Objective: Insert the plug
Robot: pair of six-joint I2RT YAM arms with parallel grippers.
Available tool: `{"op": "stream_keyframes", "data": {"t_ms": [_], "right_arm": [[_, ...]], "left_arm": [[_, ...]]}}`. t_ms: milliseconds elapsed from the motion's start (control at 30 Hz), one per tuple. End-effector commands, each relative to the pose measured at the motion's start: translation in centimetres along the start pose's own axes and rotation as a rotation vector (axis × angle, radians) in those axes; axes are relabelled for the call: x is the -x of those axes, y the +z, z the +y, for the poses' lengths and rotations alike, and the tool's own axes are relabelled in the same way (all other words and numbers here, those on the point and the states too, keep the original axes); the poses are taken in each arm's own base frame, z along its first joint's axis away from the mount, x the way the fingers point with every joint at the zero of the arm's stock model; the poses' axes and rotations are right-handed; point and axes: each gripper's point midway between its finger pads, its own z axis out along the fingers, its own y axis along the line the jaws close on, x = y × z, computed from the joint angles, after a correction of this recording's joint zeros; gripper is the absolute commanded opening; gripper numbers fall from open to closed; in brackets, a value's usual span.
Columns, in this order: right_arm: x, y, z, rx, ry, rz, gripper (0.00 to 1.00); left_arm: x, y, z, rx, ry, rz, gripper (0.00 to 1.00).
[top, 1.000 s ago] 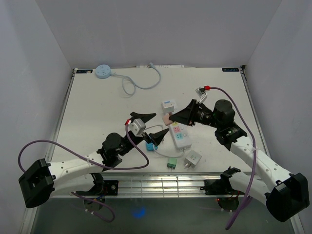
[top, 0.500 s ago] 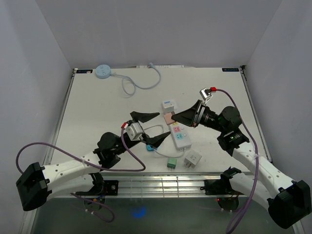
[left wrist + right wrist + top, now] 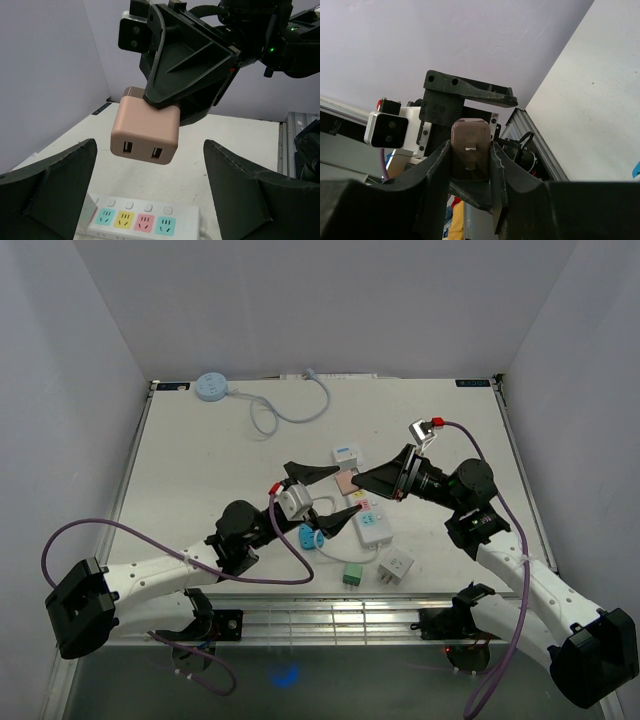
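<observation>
The left gripper [image 3: 335, 495], jaws spread wide and holding nothing, has pushed forward from the near-left part of the worktop over the last second. Its black fingers [image 3: 55, 192] now reach to either side of the plug's position near the middle of the board. The small blue plug [image 3: 308, 537] on the table beside it has not shifted.

Just right of that lies the white power strip with coloured sockets [image 3: 145, 220], flat near the middle of the worktop and a little toward the near edge. It has stayed put and a white block adapter is seated in its far end.

The pink square adapter plug [image 3: 145, 125] hangs in the air above the strip's far end, well clear of the sockets. It is pinched firmly between the fingers of the right gripper [image 3: 470, 150]. The right wrist lifted and tilted half a second ago and has held since.

Insertion looks not yet begun: the left arm seems to be arriving to steady the strip or the plug before the descent.
</observation>
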Motion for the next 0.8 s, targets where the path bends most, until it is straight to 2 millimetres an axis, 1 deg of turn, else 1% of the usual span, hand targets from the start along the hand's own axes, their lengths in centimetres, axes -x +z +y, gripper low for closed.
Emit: {"op": "stream_keyframes", "data": {"t_ms": [0,133,167,200,300,533,633,767], "right_arm": [[0.5,-0.2,1.9,0.059,-0.053,-0.012,0.08],[0.4,-0.2,2.3,0.073,-0.049,-0.007,0.08],[0.4,-0.2,2.3,0.074,-0.047,-0.006,0.08],[0.4,-0.2,2.5,0.077,-0.049,-0.007,0.08],[0.4,-0.3,2.5,0.079,-0.044,-0.005,0.08],[0.4,-0.3,2.6,0.081,-0.033,-0.002,0.08],[0.3,-0.3,2.4,0.076,-0.024,0.0,0.08],[0.2,-0.3,2.2,0.074,-0.011,-0.002,0.08]], "left_arm": [[2.9,0.3,-0.3,-0.032,0.059,-0.104,0.98],[3.4,0.3,-0.6,-0.052,0.086,-0.129,0.98],[3.5,0.3,-0.7,-0.061,0.09,-0.132,0.95],[3.7,0.4,-0.8,-0.068,0.106,-0.137,0.88],[4.0,0.5,-1.1,-0.089,0.118,-0.147,0.8],[3.8,0.0,-1.1,-0.088,0.144,-0.148,0.78],[4.0,-0.1,-0.9,-0.078,0.155,-0.154,0.74],[3.7,0.0,-0.4,-0.058,0.176,-0.14,0.7]]}}
